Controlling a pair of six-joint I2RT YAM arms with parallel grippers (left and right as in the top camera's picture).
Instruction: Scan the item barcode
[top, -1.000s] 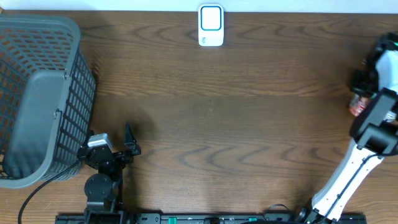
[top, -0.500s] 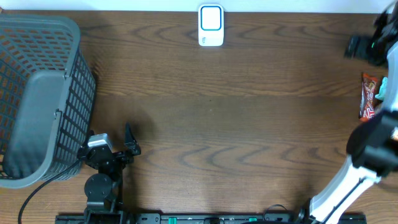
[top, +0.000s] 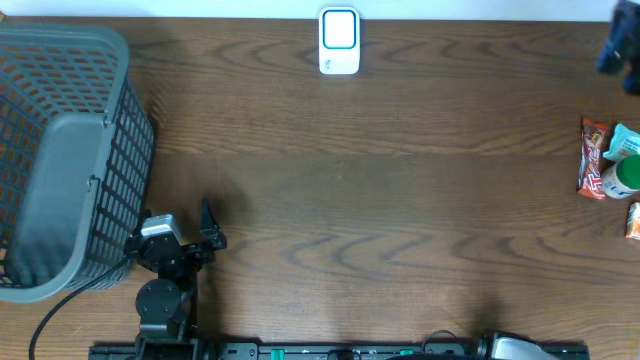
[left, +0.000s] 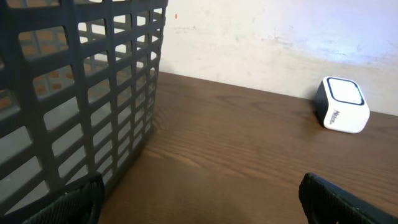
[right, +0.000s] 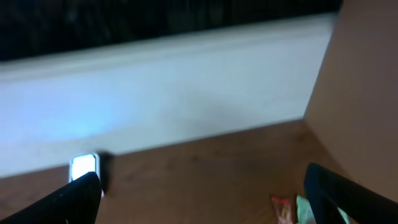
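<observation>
- Dark wooden surface (top: 400, 200): your white box-shaped scanner (top: 339, 41) sits far centre.
- Red snack packet (top: 594, 158) lies at the right edge, ungripped.
- Your left pincer (left: 199, 202) and right pincer (right: 202, 193) both gape wide, empty.
- Grey mesh basket (top: 60, 150) stands left.

So the table (top: 400, 200) is dark brown wood, or at least wood-look, with a wavy grain and a smooth low-sheen finish. The wall (left: 280, 37) behind it looks like matt off-white paint with a few scuffs. The basket (top: 135, 170) is grey matt plastic moulded in an open lattice, the scanner (top: 339, 41) is smooth white plastic with a glossier face, the red snack wrapper (top: 594, 158) looks like shiny printed film, and the fingers (left: 339, 199) of the left gripper (left: 202, 205) are plain matt black.
</observation>
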